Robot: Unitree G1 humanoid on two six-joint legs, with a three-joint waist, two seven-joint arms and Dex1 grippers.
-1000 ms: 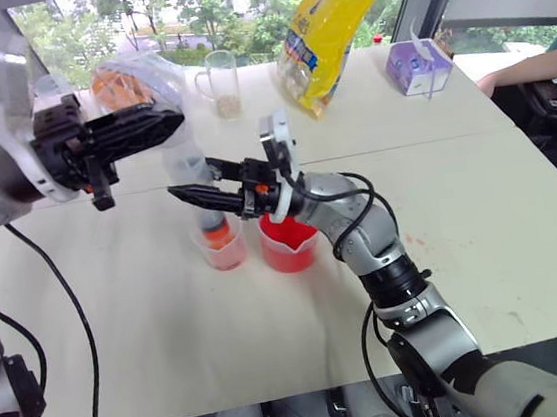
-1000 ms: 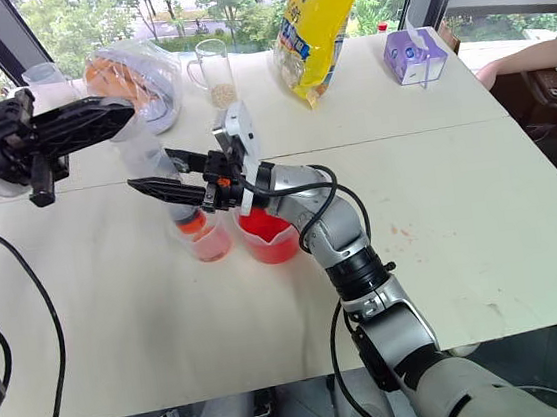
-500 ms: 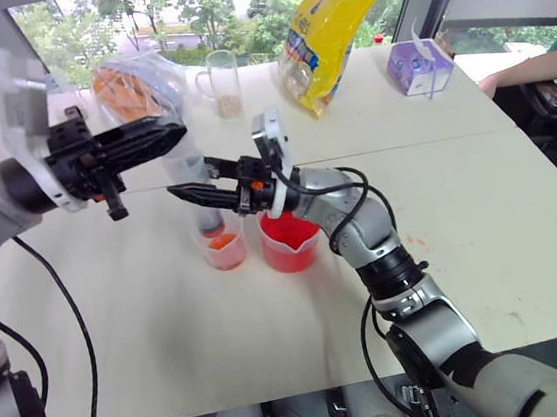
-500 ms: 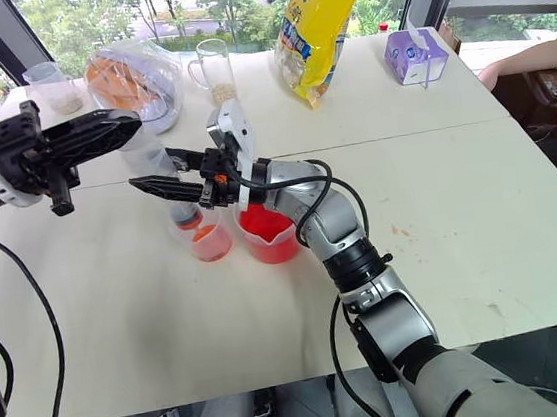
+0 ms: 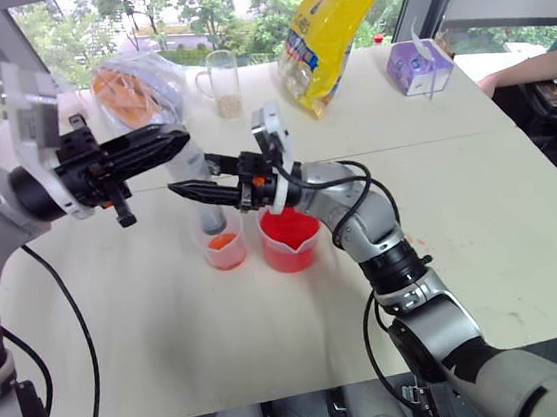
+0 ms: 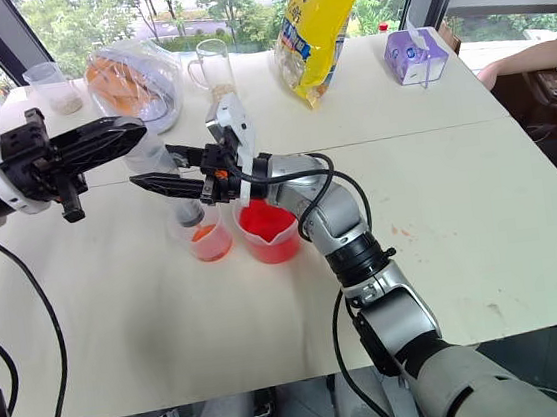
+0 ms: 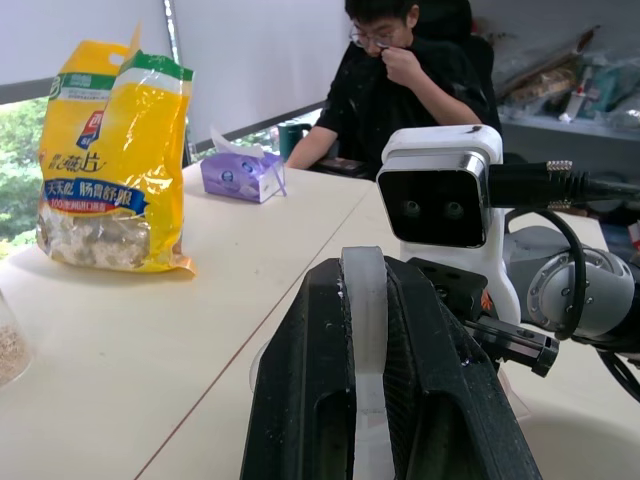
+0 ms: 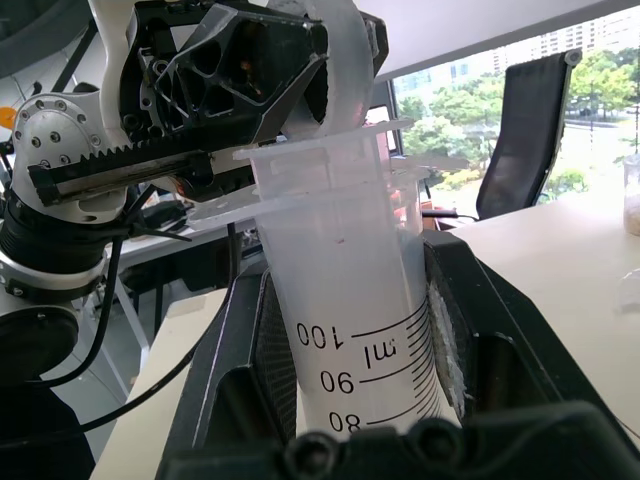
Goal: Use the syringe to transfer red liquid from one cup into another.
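Above a cream table (image 6: 478,196), we see the right gripper (image 6: 169,176) clamped on the barrel of the large clear plastic syringe with printed marks (image 6: 170,186), which stands nearly upright with its lower end in the small narrow clear plastic cup (image 6: 207,239), where an orange spot lies at the bottom. The left gripper (image 6: 134,132) is closed on the syringe's flat white plunger top (image 7: 365,330). Touching or just beside the small cup stands the wide clear plastic beaker with a pouring lip (image 6: 267,232), holding bright red liquid (image 6: 263,218).

Behind them we see a tall glass mug with a handle (image 6: 213,73), a clear bag of orange contents (image 6: 133,76), a yellow snack bag (image 6: 316,25), a purple tissue box (image 6: 412,54) and a small clear cup (image 6: 52,88) at the far left corner. A person's arm (image 6: 528,59) rests on the table's far right edge.

The right arm's black cable (image 6: 334,207) loops near the beaker.
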